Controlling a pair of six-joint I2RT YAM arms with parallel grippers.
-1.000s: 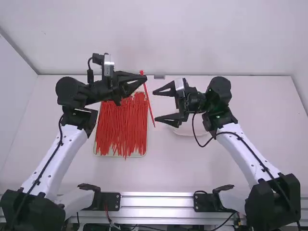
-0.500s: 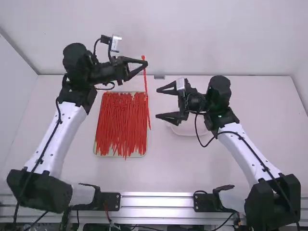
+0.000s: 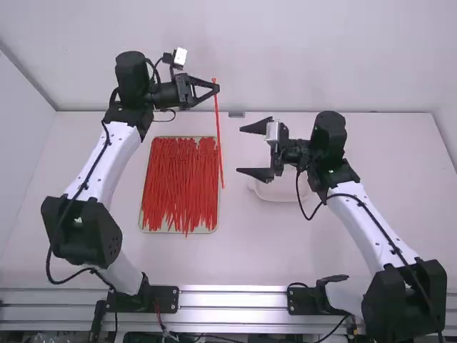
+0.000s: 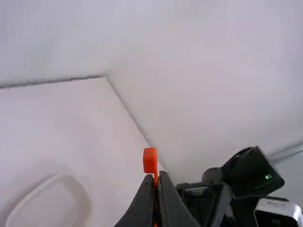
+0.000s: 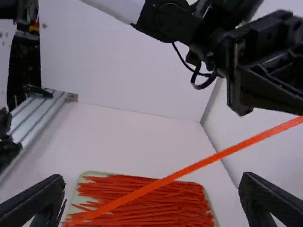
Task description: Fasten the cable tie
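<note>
1. The left gripper [image 3: 212, 88] is hovering high over the far left of the table [image 3: 407, 164]. Its fingers are pressed together on one red cable tie [image 3: 218, 136], just below the square head.
2. The cable tie is slanting down toward the front of the table. Its free tail is by the right edge of the pile of ties [image 3: 182, 182], which is lying on a tray [image 3: 151, 226].
3. The right gripper [image 3: 240, 150] is hovering just right of the slanting strap, fingers spread wide and gripping nothing. A white bowl [image 3: 275, 191] is sitting on the table beneath it.
4. Progress, as judged: only the singling-out of one tie appears done. The strap is not yet bent into a loop and the tail is not in the head. Catching the tail, threading it and pulling tight are all remaining.
</note>
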